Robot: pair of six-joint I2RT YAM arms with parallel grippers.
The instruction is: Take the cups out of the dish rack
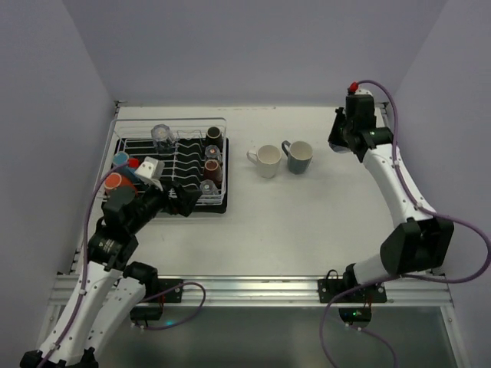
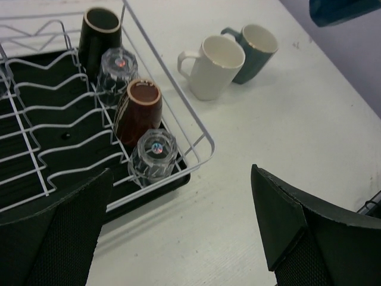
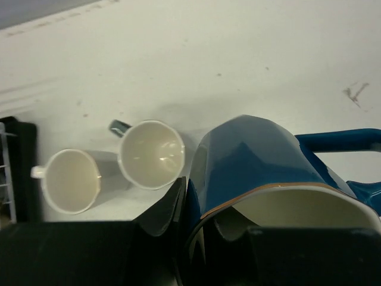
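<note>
Since the left fingers stand wide apart with nothing between them, they look set to take in a cup, probably the nearest clear tumbler. That tumbler sits at the near end of a row along the 3 o'clock side of the dish rack. Beyond it towards 12 o'clock are a brown cup, a second tumbler and a dark cup. All four are tipped between the prongs, presumably to drain. From the near-left corner, the left arm is folded low and reaches towards 2 o'clock, over the rack's near corner.

The right fingers are closed on the dark blue mug, apparently pinching its wall. They hold it tipped well over above the surface at about 2 o'clock in the overhead view. The right arm rises from its base and stretches far out. A cream mug and a grey mug stand upright side by side, just right of the rack, so the blue one likely belongs beside them.
</note>
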